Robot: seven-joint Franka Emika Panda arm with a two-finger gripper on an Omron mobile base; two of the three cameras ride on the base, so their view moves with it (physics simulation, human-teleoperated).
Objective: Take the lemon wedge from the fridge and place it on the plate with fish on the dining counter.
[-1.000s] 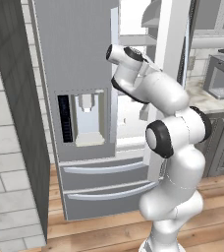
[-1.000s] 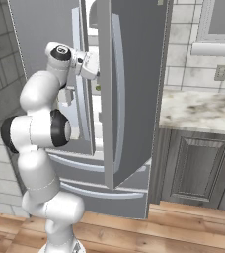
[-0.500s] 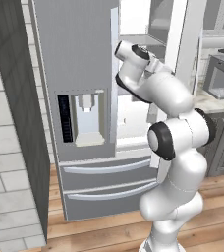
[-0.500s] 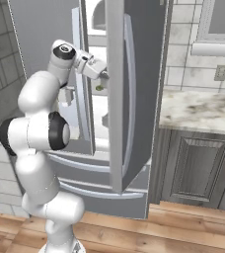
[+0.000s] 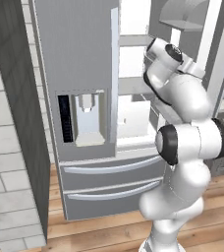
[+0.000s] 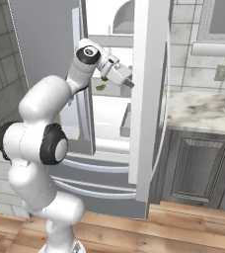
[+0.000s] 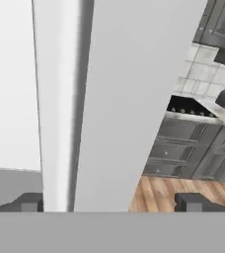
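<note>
Here the claw (image 6: 128, 80) gapes wide and empty at the inner side of the open fridge (image 6: 149, 99) door, away from the lemon wedge (image 6: 100, 87).

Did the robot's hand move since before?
Yes. The end effector reached further right, toward the open fridge door, past the lemon wedge on the shelf.

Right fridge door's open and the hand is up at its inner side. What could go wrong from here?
1. The open gripper sits close to the open fridge door, whose edge looms in the hand view; swinging further could clip it.
2. The lemon wedge is tiny and lies behind the hand, not between the fingers; closing now would likely miss.
</note>
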